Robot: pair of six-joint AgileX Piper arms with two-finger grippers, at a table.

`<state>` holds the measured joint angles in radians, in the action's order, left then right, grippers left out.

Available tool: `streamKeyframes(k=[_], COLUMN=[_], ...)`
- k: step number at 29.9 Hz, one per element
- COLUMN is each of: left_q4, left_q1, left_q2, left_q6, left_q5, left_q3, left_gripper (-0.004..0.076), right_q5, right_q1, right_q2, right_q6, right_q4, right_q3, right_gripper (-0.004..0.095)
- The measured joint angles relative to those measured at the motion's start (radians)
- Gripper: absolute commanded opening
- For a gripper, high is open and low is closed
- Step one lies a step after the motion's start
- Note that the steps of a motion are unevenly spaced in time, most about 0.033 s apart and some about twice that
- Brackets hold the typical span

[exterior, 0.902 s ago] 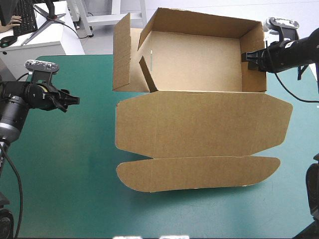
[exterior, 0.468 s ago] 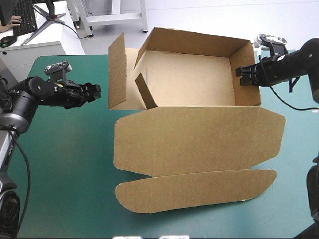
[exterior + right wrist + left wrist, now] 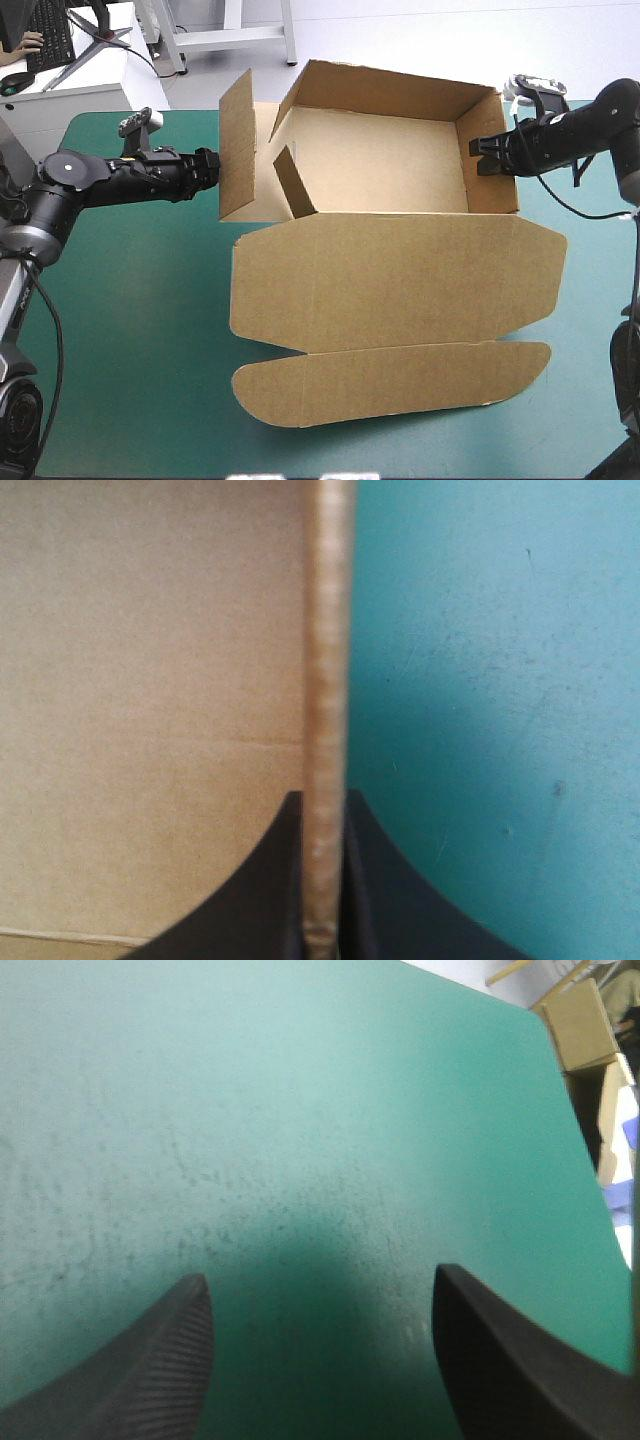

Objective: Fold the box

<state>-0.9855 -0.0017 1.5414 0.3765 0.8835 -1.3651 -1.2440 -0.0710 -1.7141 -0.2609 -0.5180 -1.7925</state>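
Note:
The brown box point(image 3: 390, 160) stands as an open tray with its back and right walls raised, and its lid point(image 3: 390, 275) lies flat toward the table's front. Its loose left flap point(image 3: 236, 150) stands upright. My right gripper point(image 3: 485, 157) is shut on the box's right wall; in the right wrist view the wall's edge point(image 3: 325, 710) runs straight up between the black fingers point(image 3: 375, 880). My left gripper point(image 3: 208, 170) is open, right at the outer face of the left flap. In the left wrist view only teal-green cover point(image 3: 300, 1140) lies between its fingers point(image 3: 150, 1360).
A short inner flap point(image 3: 293, 180) leans inside the tray near its left wall. The lid's rounded front flap point(image 3: 390, 378) lies flat near the table's front edge. Bare teal-green cover point(image 3: 130, 330) spreads at the front left.
My left arm has swung right across the cover to the left flap. The box and my right gripper shifted slightly left, the right wall still gripped.

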Motion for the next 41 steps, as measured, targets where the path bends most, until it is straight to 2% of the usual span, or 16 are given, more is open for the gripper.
streamKeyframes(k=[6,12,31,41], left_q4=[-0.094,-0.124,-0.131,-0.141], left_q1=[0.0,0.0,0.001,0.004], left_q2=[0.0,0.0,-0.001,-0.001], left_q6=[0.084,0.124,0.149,0.154], left_q5=[0.04,0.113,0.243,0.26], left_q3=[0.0,-0.011,-0.012,-0.012], left_gripper=[0.0459,0.0451,0.0441,0.0441], right_q5=[0.005,0.061,0.14,0.193], right_q1=[0.012,0.075,0.223,0.29], right_q2=[-0.027,-0.056,-0.147,-0.181], right_q6=[0.0,0.004,0.06,0.081], right_q4=[-0.02,-0.012,0.091,0.106], right_q3=[0.0,0.0,0.0,0.001], right_gripper=[-0.0018,-0.0018,-0.0018,-0.0018])
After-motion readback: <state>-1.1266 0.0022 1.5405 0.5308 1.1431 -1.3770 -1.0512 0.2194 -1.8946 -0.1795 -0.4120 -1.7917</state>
